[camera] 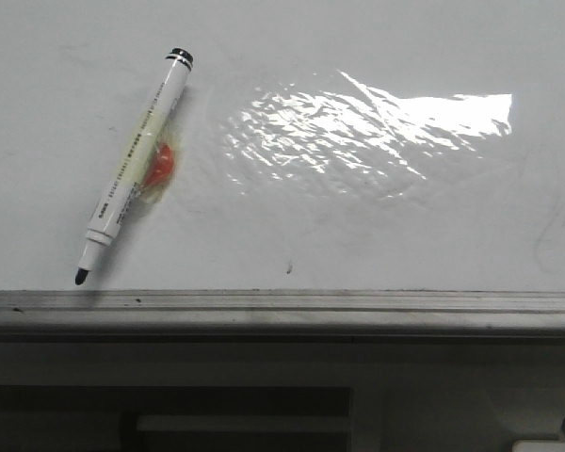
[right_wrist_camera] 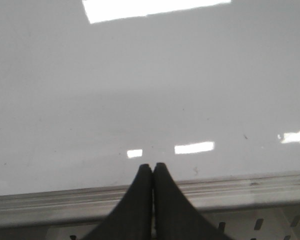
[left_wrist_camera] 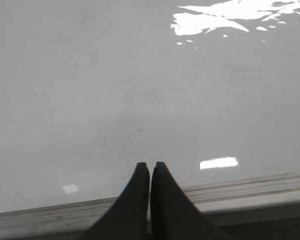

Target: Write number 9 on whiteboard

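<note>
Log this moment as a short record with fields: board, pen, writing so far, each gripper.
board: large glossy white whiteboard with a bright glare patch and a grey metal edge rail
pen: white marker with black tip, lying diagonally on the board's left part, cap off, over an orange-red blob
writing so far: no figure 9 visible; only a small dark speck
left gripper: fingers together, empty, over the board's edge
right gripper: fingers together, empty, over the board's edge

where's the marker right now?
In the front view the marker lies uncapped on the whiteboard's left side, tip toward the grey edge rail, an orange-red blob beside its barrel.
</note>
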